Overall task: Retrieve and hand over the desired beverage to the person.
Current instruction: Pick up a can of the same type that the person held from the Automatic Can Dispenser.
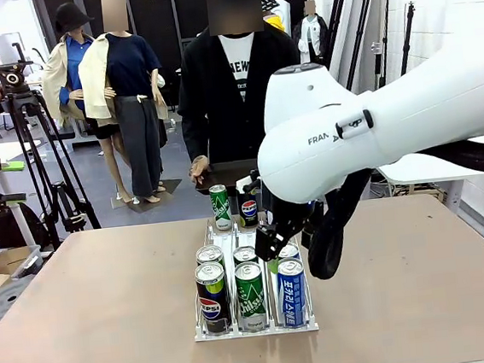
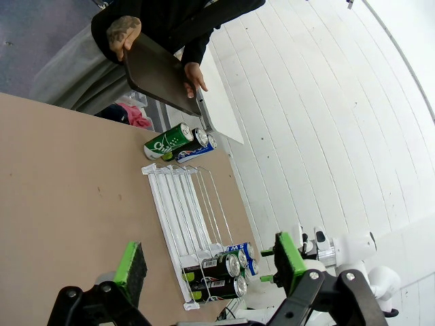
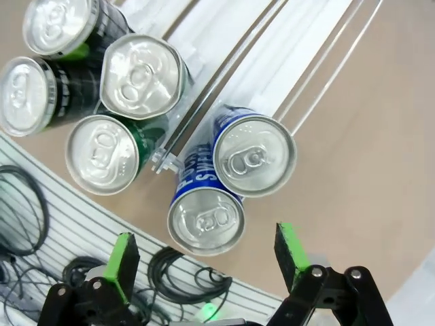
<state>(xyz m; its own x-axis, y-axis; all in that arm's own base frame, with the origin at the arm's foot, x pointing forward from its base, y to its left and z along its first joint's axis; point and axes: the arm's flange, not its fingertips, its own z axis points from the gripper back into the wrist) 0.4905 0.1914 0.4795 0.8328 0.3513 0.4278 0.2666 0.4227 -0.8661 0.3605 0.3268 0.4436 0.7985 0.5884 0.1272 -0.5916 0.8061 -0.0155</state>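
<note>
right pincer (image 3: 207, 250) gapes wide above a blue can (image 3: 206, 219), gripping nothing.

1. Tan bench (image 1: 92, 316), matte and lightly speckled, spanning the front view from side to side.
2. White wire rack (image 2: 178, 204) at mid-bench, with long parallel lanes running from the near side toward the far edge.
3. Black tripod (image 1: 42, 166) on the floor beyond the bench's left corner, camera (image 1: 11, 77) on top.
4. Cardboard box (image 1: 5, 260) low at the left, just beside the bench.
5. White brick wall (image 2: 326, 122) along the room's right side.
6. Black cables (image 3: 204, 277) looped on a pale ribbed surface (image 3: 75, 210) below the bench edge.
7. Pink cloth (image 2: 132, 115) in a clear bin past the far edge.
</note>
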